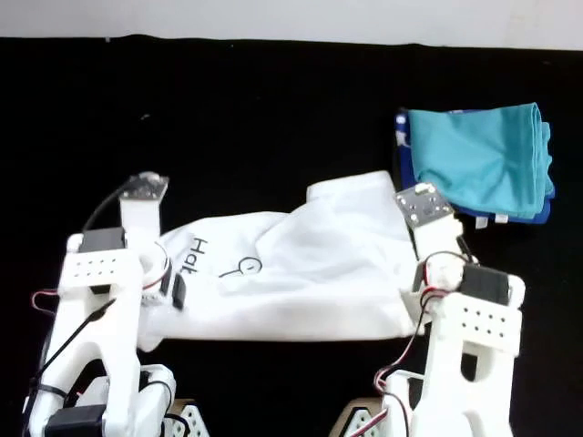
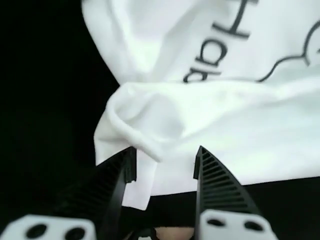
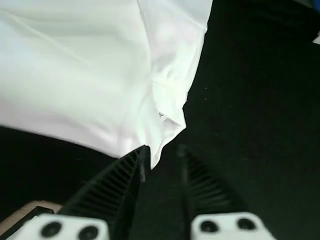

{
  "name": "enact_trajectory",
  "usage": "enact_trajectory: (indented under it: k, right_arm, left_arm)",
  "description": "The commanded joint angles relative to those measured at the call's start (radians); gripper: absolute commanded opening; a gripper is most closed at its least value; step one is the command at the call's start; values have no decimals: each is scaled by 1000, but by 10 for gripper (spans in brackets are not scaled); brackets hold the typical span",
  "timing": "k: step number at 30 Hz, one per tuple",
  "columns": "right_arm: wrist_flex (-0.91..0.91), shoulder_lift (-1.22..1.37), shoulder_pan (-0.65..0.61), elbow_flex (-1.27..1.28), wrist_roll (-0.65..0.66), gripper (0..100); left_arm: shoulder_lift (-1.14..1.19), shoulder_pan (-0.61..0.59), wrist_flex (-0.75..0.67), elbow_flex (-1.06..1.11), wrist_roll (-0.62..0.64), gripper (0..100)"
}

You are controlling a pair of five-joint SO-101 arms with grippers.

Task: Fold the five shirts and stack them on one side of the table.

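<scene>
White shirt (image 1: 301,273) lay half-folded mid-frame on the table (image 1: 273,109), left tool (image 2: 165,150) and right tool (image 3: 163,148) both open at its ends. 2 folded shirts (image 1: 478,159) sat stacked upper right, so more folding likely remained.

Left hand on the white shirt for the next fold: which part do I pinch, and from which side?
Pinch the rolled corner at the left end of the white shirt, coming in low from the robot's side. The fabric there is doubled into a raised ridge, likely easier to catch than the flat panel. The left hand stands open just short of it.
</scene>
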Motion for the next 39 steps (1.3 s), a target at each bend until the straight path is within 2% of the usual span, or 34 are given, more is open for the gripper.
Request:
enact_trajectory:
  k: [1,4,6,10,14,19,22,25,31,35,37,39]
  right_arm:
    - [27,-104,12,-68,12,270]
    - [-41,-176,1,-104,-6,270]
    - [-134,-188,-28,-90,-72,270]
    - [-286,-108,-157,-27,-144,269]
    - [-415,74,-243,-10,-155,269]
    - [-507,335,-320,-79,-242,269]
    - [-512,487,-361,-174,-267,269]
    - [-506,621,-389,-305,-315,269]
    - [-437,829,-469,-547,-331,269]
    - [-386,964,-493,-656,-328,269]
    - [-386,1030,-493,-694,-327,269]
    - [-386,1086,-492,-717,-327,231]
  left_arm:
    - [-12,1,114,5,-35,196]
    - [-13,4,279,4,-161,196]
    - [-13,-1,361,-21,-232,196]
    - [-13,-1,413,-147,-232,196]
    - [-5,5,318,-297,-106,196]
    - [-2,18,48,-334,114,196]
    - [31,74,-44,-302,129,196]
    - [140,125,-57,-291,129,196]
    - [435,130,-54,-381,129,196]
    - [570,128,17,-452,127,194]
    - [608,124,64,-489,127,152]
    - [621,108,97,-527,127,51]
